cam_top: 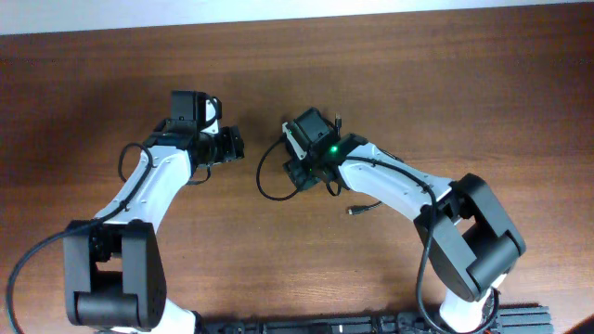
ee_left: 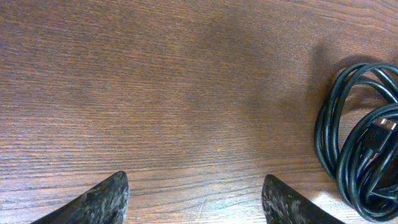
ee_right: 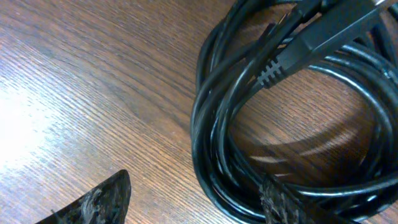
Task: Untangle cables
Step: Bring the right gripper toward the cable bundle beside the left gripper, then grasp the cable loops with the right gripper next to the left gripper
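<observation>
The cables are a coil of thin black cords. In the overhead view the coil sits mid-table, mostly under my right gripper (cam_top: 299, 173), with a plug end (cam_top: 356, 211) trailing right. The right wrist view shows the coil (ee_right: 236, 93) close up with a ribbed plug body across its top. My right gripper (ee_right: 196, 190) is open, its right finger over the coil's strands and its left finger on bare wood. My left gripper (cam_top: 236, 146) is open and empty. In its wrist view (ee_left: 196, 190) the coil (ee_left: 348, 143) lies to the right.
The brown wooden table (cam_top: 418, 83) runs to a pale wall edge at the back. Both arm bases stand at the front edge, the left (cam_top: 111, 278) and the right (cam_top: 473, 250). Thicker black robot wires run along each arm.
</observation>
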Controlling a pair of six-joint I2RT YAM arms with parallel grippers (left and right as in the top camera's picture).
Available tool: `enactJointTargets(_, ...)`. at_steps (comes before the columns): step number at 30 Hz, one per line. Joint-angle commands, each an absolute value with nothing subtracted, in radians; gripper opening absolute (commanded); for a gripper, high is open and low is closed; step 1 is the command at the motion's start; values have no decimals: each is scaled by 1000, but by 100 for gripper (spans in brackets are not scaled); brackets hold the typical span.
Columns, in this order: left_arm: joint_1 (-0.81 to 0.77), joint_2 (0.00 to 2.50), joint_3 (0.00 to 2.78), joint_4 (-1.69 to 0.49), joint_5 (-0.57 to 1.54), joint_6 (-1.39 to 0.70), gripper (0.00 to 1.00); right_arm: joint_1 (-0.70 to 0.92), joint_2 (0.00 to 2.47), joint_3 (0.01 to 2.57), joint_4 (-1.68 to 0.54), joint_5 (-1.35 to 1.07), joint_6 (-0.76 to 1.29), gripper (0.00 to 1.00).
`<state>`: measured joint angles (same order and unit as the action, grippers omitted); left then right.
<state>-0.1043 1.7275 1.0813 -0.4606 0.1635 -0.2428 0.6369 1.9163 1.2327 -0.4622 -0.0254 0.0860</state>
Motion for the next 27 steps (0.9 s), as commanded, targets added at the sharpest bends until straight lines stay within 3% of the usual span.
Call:
enactJointTargets(1,-105,1723,1091,-462,152,-230,69,641,1943,1245,-456,26,83,67)
enactJointTargets(6,-105,1723,1091,-462,152,-230,69,642,1993,1244,-459,31,86,63)
enactJointTargets(7,-105,1723,1091,-463,152,-230,69,642,1998,1244,-459,30,87,57)
enactJointTargets(9,-105,1723,1091,-463,152,-230,70,642,1998,1244,-461,21,87,35)
enactJointTargets(14,-105,1723,1091,-462,152,-230,70,638,1986,1253,-467,-128,87,4)
enactJointTargets(27,-105,1723,1091,-457,379,-230,69,493,1880,1525,-651,-608,157,4)
